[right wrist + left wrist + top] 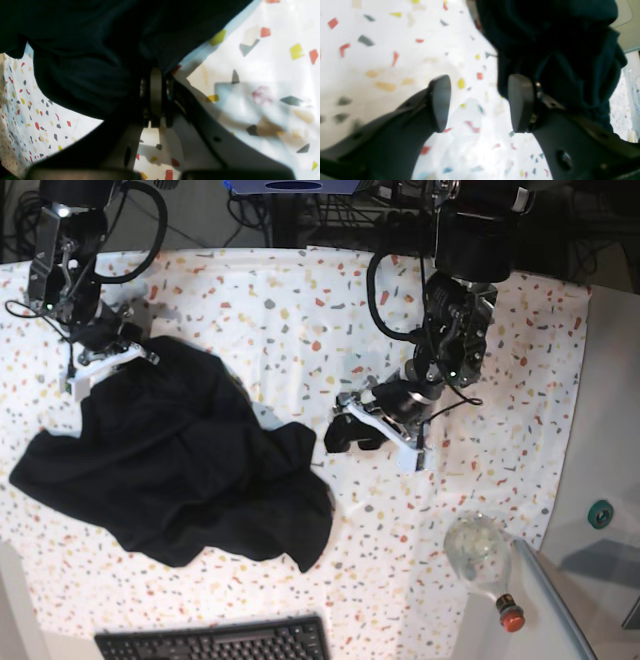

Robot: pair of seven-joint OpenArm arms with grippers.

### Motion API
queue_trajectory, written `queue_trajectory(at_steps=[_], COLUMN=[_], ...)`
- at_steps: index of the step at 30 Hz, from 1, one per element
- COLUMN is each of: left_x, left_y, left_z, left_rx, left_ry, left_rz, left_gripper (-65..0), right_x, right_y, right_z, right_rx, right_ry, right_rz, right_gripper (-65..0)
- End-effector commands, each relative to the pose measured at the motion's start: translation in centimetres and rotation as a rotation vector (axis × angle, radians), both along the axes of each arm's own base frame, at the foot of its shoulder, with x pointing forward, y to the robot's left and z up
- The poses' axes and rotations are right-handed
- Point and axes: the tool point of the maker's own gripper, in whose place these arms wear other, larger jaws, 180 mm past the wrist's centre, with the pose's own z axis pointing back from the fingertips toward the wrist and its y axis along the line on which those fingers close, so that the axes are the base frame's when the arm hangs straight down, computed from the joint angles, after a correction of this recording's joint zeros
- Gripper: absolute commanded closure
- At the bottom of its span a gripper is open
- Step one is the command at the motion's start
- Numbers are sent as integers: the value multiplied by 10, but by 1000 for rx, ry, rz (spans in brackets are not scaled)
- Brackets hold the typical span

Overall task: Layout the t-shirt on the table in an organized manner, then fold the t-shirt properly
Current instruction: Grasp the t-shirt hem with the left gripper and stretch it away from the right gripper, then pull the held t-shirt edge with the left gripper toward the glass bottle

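Observation:
The black t-shirt (180, 470) lies crumpled in a heap on the left half of the speckled table (300, 310). At the heap's far left corner, my right gripper (105, 360) is shut on the cloth. The right wrist view shows its fingers (156, 97) pressed together, with t-shirt (87, 50) folds draped over them. Near the table's middle, my left gripper (365, 430) is open just right of the heap. In the left wrist view only bare table (395, 37) shows in the left gripper (480, 100), and the t-shirt (557, 37) bunches behind the right finger (520, 102).
A black keyboard (215, 642) lies at the front edge. A clear bottle with a red cap (480, 555) rests at the front right. A plain grey surface (610, 430) borders the table on the right. Cables hang at the back.

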Motion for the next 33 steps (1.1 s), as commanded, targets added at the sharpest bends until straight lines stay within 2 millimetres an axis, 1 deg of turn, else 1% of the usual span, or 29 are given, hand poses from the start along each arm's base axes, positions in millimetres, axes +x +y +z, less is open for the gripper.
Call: queue_trajectory(at_steps=[1,6,7,10,12,13,14,15,16,17,18,19,20,21,22,23,24,25,27,29,30,32,33], left_x=[17,24,26,27,28,28,31,32,34,37,38,43,42,36,33,31,25,19,11,5,5,6,8], left_y=[-12,-47,-49,-68,-69,-70,-69,-66,-60,-50,-38,-26,-16,-2,4,10,21,31,52,69,70,67,67], left_z=[17,7,4,-5,-14,-18,-20,-22,-24,-23,-21,-15,-11,-9,0,15,27,36,66,85,95,106,108], left_rx=[-35,-55,-55,-71,-61,-60,-59,-57,-49,-34,-16,4,24,54,74,101,141,184,268,326,338,339,341], left_ry=[-54,-45,-43,-18,2,9,8,8,6,-4,-15,-37,-50,-50,-72,-112,-138,-152,-208,-242,-266,-295,-298], left_rz=[-14,-64,-60,-69,-65,-59,-49,-33,-24,-17,-16,-21,-32,-43,-71,-98,-109,-108,-68,-39,-40,-51,-52], left_gripper=[-360,-360,-360,-360,-355,-337,-283,-189,-74,0,0,0,0,0,0,0,0,0,0,0,0,0,0], right_x=[-1,-1,-2,-3,-3,-3,-6,-10,-12,-11,-15,-16,-15,-14,-10,-6,-1,2,8,14,23,40,48], right_y=[-7,-7,-8,-9,-9,-9,-10,-10,-11,-16,-21,-25,-27,-30,-31,-35,-38,-43,-53,-63,-69,-77,-80], right_z=[0,0,0,-1,0,-1,-2,-3,-3,0,2,7,14,24,35,48,62,73,97,113,122,135,141], right_rx=[-29,-30,-31,-33,-34,-34,-36,-36,-38,-50,-68,-85,-100,-120,-137,-158,-183,-209,-260,-295,-315,-336,-341], right_ry=[15,15,17,18,18,19,25,31,33,25,25,14,-4,-28,-59,-85,-110,-124,-162,-183,-203,-216,-220], right_rz=[1,3,3,3,3,5,5,5,3,4,12,21,27,35,42,50,69,88,109,110,115,125,128], right_gripper=[0,0,0,0,0,0,0,0,0,0,0,0,0,0,0,0,0,0,0,0,0,0,0])
